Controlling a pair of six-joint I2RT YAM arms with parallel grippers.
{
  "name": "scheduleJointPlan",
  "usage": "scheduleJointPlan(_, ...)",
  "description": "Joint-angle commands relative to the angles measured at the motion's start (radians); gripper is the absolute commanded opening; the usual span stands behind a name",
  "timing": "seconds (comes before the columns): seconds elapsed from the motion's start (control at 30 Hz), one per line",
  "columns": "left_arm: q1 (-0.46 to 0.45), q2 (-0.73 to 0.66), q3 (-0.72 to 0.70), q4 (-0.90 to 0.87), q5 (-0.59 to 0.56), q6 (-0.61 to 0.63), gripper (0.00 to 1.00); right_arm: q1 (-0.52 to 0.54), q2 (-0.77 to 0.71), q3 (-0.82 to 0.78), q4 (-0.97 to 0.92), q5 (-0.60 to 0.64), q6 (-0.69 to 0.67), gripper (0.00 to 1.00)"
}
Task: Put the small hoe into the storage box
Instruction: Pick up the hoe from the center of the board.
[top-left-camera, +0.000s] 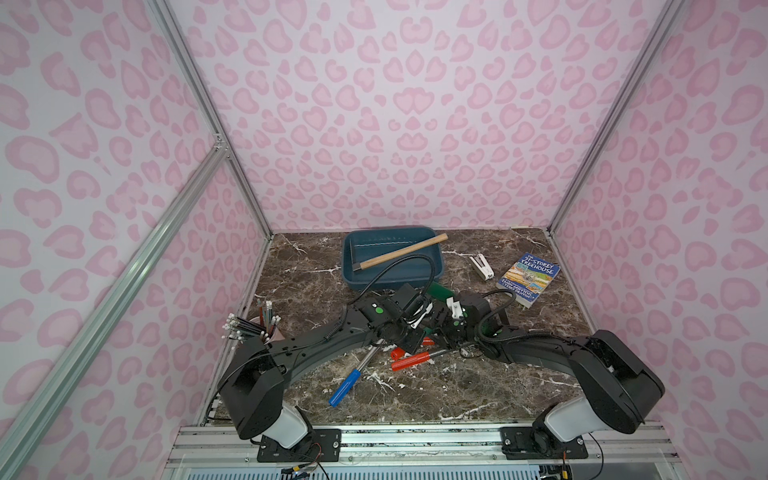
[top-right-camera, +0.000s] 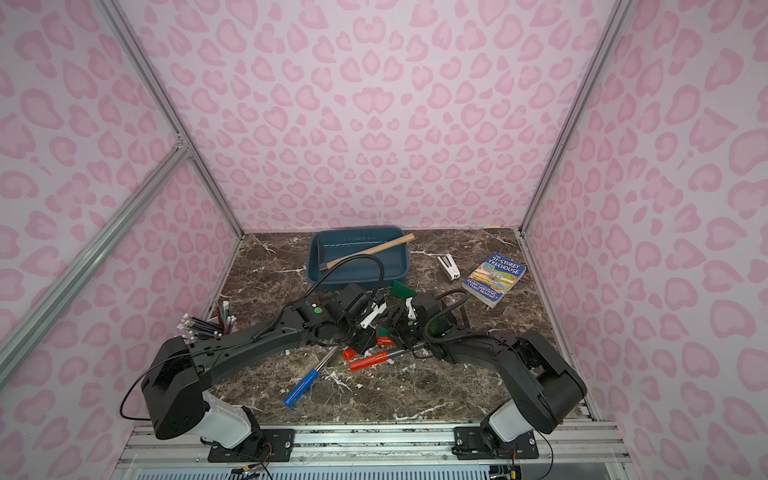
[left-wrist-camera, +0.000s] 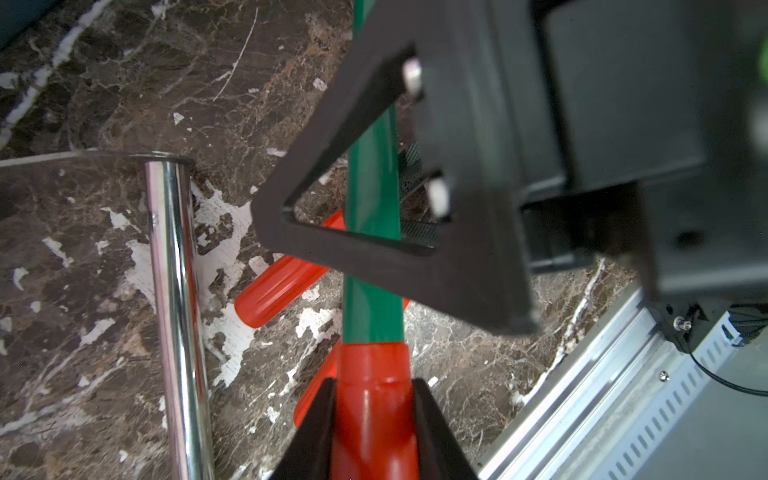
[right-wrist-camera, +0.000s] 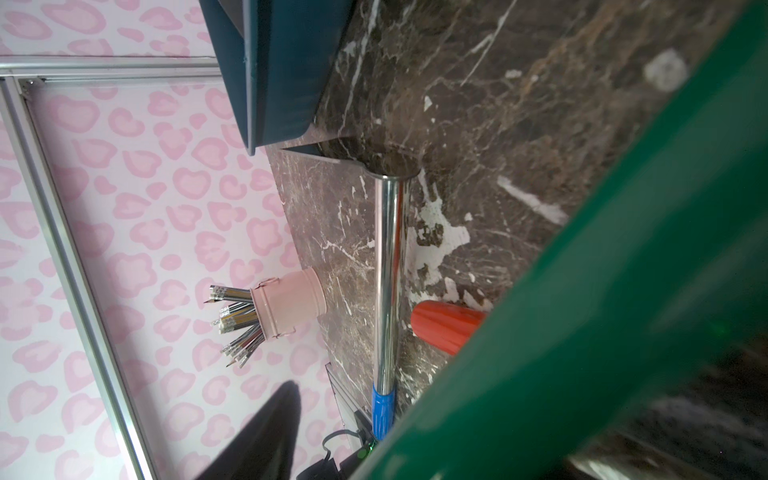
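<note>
Marble table (top-left-camera: 478, 386) w/ teal storage box (top-left-camera: 353, 279) at back. Left gripper (left-wrist-camera: 374, 386) clamped on small hoe (left-wrist-camera: 372, 316) by red handle, blade end just in front of box, not inside. Right gripper (top-left-camera: 440, 318) at green shaft; can't tell if gripping.

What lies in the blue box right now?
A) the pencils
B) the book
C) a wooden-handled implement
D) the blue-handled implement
C: in both top views the wooden-handled implement lies in the box, its handle end poking over the rim. The book, pencils and blue-handled implement all sit outside it.
</note>
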Motion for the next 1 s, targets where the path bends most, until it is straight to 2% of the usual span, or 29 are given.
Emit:
scheduleJointPlan(0.0,0.0,0.004,0.02,0.059,0.01,0.008,0.04,0.01,0.015,0.003,0.091,0.048,0.051,0.67)
scheduleJointPlan(0.13,0.0,-0.006,0.016,0.058,0.018,0.006,0.04,0.016,0.051,0.003,0.149,0.052,0.095,0.63)
scheduleJointPlan(0.5,-0.001,-0.03,-0.011,0.07,0.04,-0.008,0.04,0.062,0.1,0.022,0.202,0.122,0.167,0.44)
scheduleJointPlan(0.87,-0.003,-0.069,-0.039,0.091,0.045,-0.009,0.04,0.108,0.06,0.025,0.142,0.198,0.171,0.06)
scheduleJointPlan(0.97,-0.002,-0.075,-0.038,0.091,0.037,-0.006,0.04,0.126,0.025,0.034,0.089,0.242,0.153,0.0)
